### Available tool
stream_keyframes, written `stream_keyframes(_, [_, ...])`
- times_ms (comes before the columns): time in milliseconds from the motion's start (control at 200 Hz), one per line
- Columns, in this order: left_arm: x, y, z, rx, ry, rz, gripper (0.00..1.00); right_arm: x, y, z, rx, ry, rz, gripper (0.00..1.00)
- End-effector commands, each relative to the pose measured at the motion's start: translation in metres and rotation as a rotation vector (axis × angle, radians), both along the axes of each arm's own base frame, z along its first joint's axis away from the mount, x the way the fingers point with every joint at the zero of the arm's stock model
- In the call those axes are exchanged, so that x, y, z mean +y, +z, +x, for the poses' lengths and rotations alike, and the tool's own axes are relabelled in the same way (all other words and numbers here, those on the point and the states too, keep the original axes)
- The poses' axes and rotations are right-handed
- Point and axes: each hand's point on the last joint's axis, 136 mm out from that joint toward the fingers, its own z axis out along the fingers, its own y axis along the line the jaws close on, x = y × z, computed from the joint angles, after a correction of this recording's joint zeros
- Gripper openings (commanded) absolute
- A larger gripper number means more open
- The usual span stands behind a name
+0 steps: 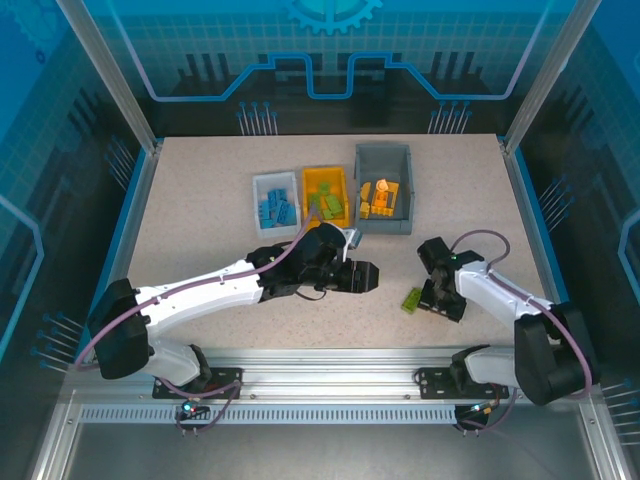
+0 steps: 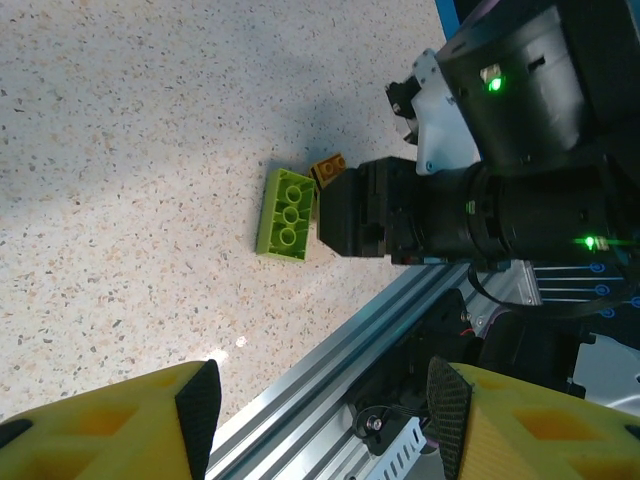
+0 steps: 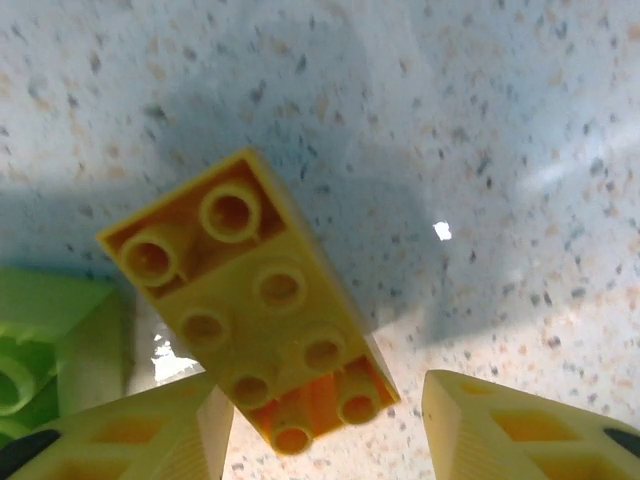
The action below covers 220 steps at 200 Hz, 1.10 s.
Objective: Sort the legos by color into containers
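Right fingers (image 3: pixel 520 430) loosely straddle orange-yellow brick (image 3: pixel 250 300) beside green brick (image 3: pixel 40 340), ungripped; pick step, next likely square close, lift; left fingers (image 2: pixel 100 420) wide, empty.

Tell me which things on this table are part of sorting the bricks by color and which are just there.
Part of the job: white bin of blue bricks, orange bin of green bricks, grey bin of orange bricks, loose green brick, loose yellow brick between the right gripper fingers.
Just there: metal rail at the near edge, blue back wall.
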Motion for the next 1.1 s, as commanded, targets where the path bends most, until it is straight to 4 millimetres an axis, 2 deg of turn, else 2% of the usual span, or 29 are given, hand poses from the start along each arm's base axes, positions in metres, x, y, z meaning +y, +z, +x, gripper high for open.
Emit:
stream_keyframes(0, [-0.007,0.020,0.003,-0.032,0.002,-0.044,0.61,0.006,0.004,0.024,-0.038,0.024,0.060,0.50])
stream_keyframes(340, [-0.015,0.018,-0.004,-0.022,-0.009,-0.097,0.62,-0.003,-0.005,0.038,-0.025,0.027,0.084,0.38])
stream_keyframes(460, [-0.014,0.023,-0.005,-0.046,0.004,-0.111,0.62,-0.003,0.000,0.042,-0.052,0.038,0.074,0.25])
stream_keyframes(555, [0.003,0.031,0.001,-0.095,0.068,-0.094,0.62,0.002,0.027,0.052,-0.149,0.101,0.012,0.21])
stream_keyframes(675, [0.031,0.047,0.010,-0.186,0.159,-0.056,0.63,0.029,0.085,0.073,-0.334,0.246,-0.067,0.21])
stream_keyframes(700, [0.038,0.050,0.011,-0.203,0.180,-0.041,0.63,0.035,0.090,0.075,-0.349,0.278,-0.078,0.21])
stream_keyframes(730, [0.045,0.052,0.014,-0.220,0.206,-0.022,0.64,0.045,0.108,0.087,-0.395,0.299,-0.082,0.22])
stream_keyframes(815, [0.060,0.054,0.020,-0.247,0.253,0.017,0.65,0.070,0.125,0.111,-0.417,0.360,-0.088,0.22])
stream_keyframes(935, [0.071,0.051,0.026,-0.239,0.290,0.048,0.64,0.101,0.127,0.156,-0.398,0.398,-0.088,0.21])
stream_keyframes(1005, [0.076,0.051,0.026,-0.243,0.303,0.057,0.65,0.107,0.122,0.180,-0.361,0.386,-0.116,0.21])
stream_keyframes(1020, [0.077,0.051,0.026,-0.242,0.303,0.058,0.65,0.109,0.128,0.187,-0.372,0.377,-0.115,0.21])
stream_keyframes(1025, [0.077,0.051,0.026,-0.242,0.303,0.059,0.65,0.108,0.120,0.187,-0.348,0.379,-0.125,0.21])
stream_keyframes(1040, [0.078,0.050,0.026,-0.242,0.306,0.061,0.65,0.110,0.126,0.194,-0.361,0.370,-0.124,0.21])
stream_keyframes(1045, [0.078,0.049,0.025,-0.241,0.307,0.061,0.65,0.109,0.120,0.194,-0.343,0.371,-0.132,0.21])
stream_keyframes(1060, [0.078,0.050,0.025,-0.240,0.307,0.059,0.65,0.111,0.125,0.200,-0.354,0.365,-0.132,0.21])
stream_keyframes(1095, [0.080,0.048,0.024,-0.238,0.309,0.061,0.65,0.111,0.119,0.211,-0.337,0.353,-0.149,0.22])
